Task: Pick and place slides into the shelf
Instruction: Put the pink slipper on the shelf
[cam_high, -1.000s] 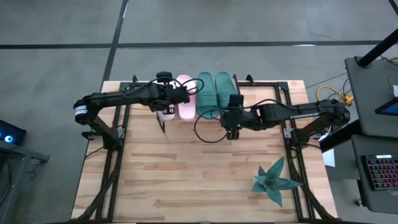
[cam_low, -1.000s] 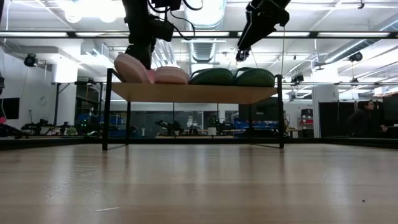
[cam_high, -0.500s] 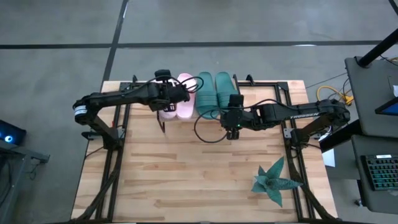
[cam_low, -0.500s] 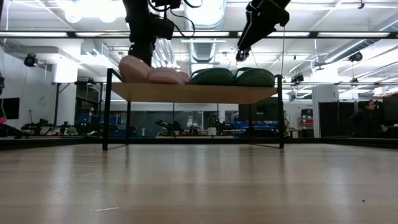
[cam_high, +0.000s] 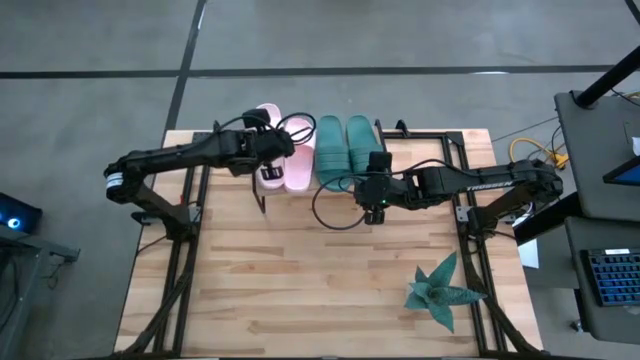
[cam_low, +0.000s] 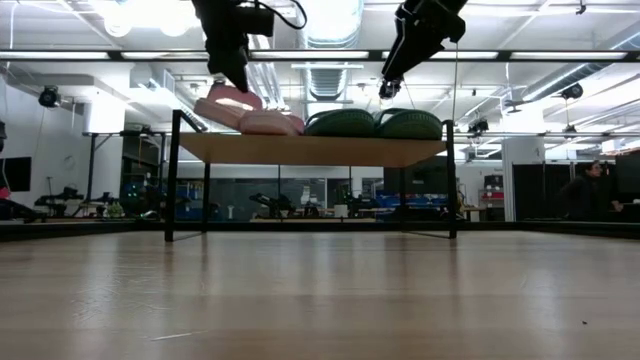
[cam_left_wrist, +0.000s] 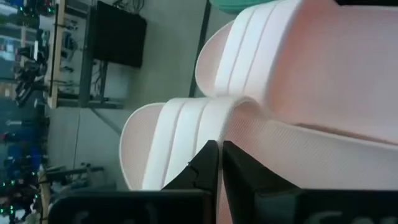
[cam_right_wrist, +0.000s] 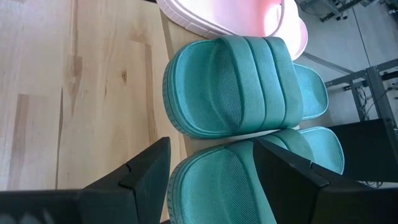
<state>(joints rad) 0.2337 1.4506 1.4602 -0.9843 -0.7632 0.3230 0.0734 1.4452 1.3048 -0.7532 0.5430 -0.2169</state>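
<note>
Two dark teal slides lie side by side on the shelf, and they also fill the right wrist view. One pale pink slide lies flat next to them. The other pink slide is tilted at the shelf's left end under my left gripper, which is shut on it. My right gripper hangs open and empty just above the teal slides' near ends. My left gripper pinches the tilted pink slide at its strap's edge, where the strap meets the sole, between two nearly closed fingers. The fingers come from above, pointing down at a slant. The slide is raised and tilted, its low end by the shelf's board.
A spiky teal plant stands at the table's near right. Black frame rails run along both table sides. The wide wooden table top in front of the shelf is otherwise bare.
My left gripper has gone up and a little toward the table's far left, staying shut. The pink slide it holds was already tilted on the shelf and now stands raised and tilted, shifted toward the far edge.
</note>
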